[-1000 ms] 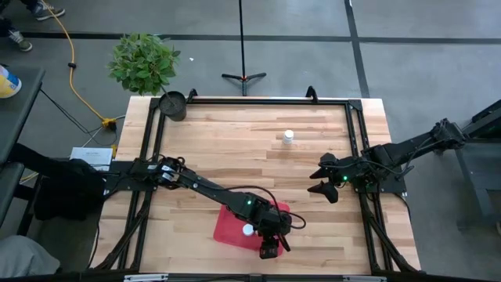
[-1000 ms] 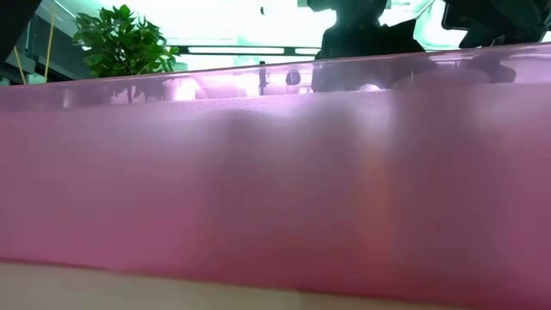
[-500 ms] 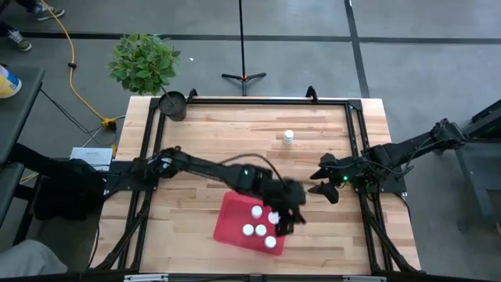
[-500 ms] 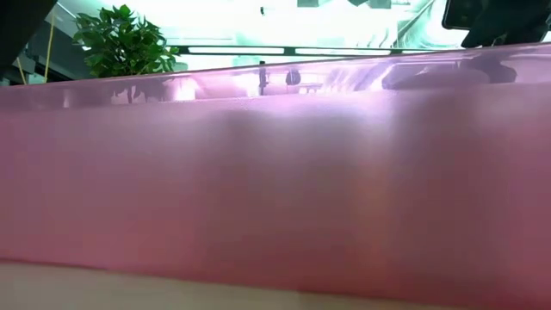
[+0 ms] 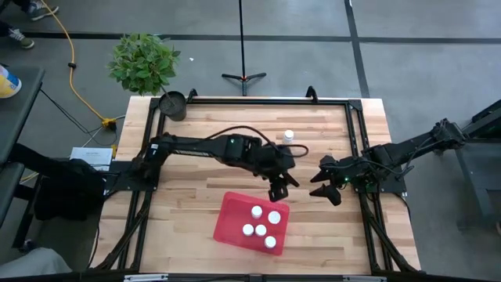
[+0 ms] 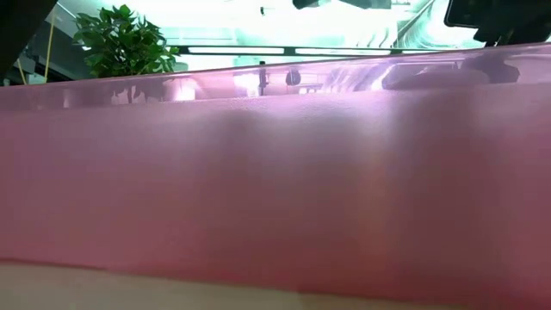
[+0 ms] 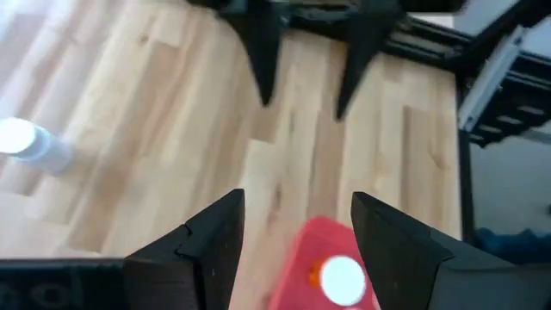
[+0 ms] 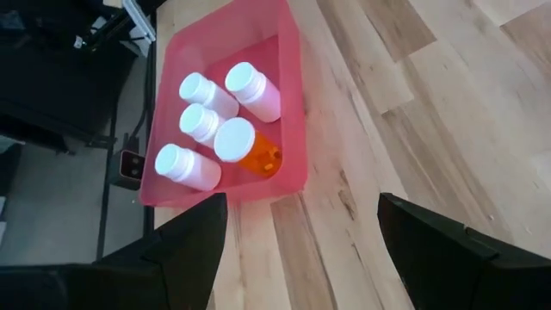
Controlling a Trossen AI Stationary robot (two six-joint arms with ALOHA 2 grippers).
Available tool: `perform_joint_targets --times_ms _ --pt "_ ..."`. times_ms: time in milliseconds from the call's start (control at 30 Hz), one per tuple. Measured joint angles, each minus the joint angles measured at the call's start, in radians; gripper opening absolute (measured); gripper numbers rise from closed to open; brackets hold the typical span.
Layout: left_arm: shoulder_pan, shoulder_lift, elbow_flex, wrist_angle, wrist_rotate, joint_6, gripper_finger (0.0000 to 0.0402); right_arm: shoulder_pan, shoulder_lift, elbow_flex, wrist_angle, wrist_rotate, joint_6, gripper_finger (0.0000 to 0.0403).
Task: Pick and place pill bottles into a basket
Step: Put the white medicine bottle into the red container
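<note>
The red tray lies on the wooden table near its near edge. Several white-capped pill bottles lie in it, one of them with an orange body. One more white-capped bottle stands alone on the table toward the far edge; it also shows in the left wrist view. My left gripper is open and empty, above the table just beyond the tray's far right corner. My right gripper is open and empty, to the right of it. The tray's wall fills the low view.
A small dark pot stands at the table's far left corner, with a potted plant on the floor behind it. Black frame rails run along the table's left, right and far sides. Bare wood lies around the lone bottle.
My left gripper has gone from above the tray's near right corner toward the table's far edge and now hangs beyond the tray's far right corner. The bottles in the tray that the arm covered now show.
</note>
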Motion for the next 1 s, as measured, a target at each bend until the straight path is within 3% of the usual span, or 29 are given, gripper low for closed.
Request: perform_joint_targets --times_ms 267,633,767,1000 --pt "0.044 -0.070 0.001 -0.051 -0.040 0.028 0.0248 0.000 -0.015 0.000 -0.006 -0.024 -0.018 0.0291" --pt "0.093 -0.266 -0.004 -0.085 -0.208 0.056 0.0248 0.000 -0.047 0.000 -0.007 -0.051 -0.057 0.0291" --pt "0.090 -0.327 -0.004 -0.127 -0.287 0.064 0.0248 0.000 -0.060 0.000 -0.011 -0.050 -0.073 0.0291" --pt "0.090 -0.416 -0.005 -0.258 -0.320 0.080 0.0248 -0.005 -0.067 0.000 -0.004 -0.013 -0.067 0.0291"
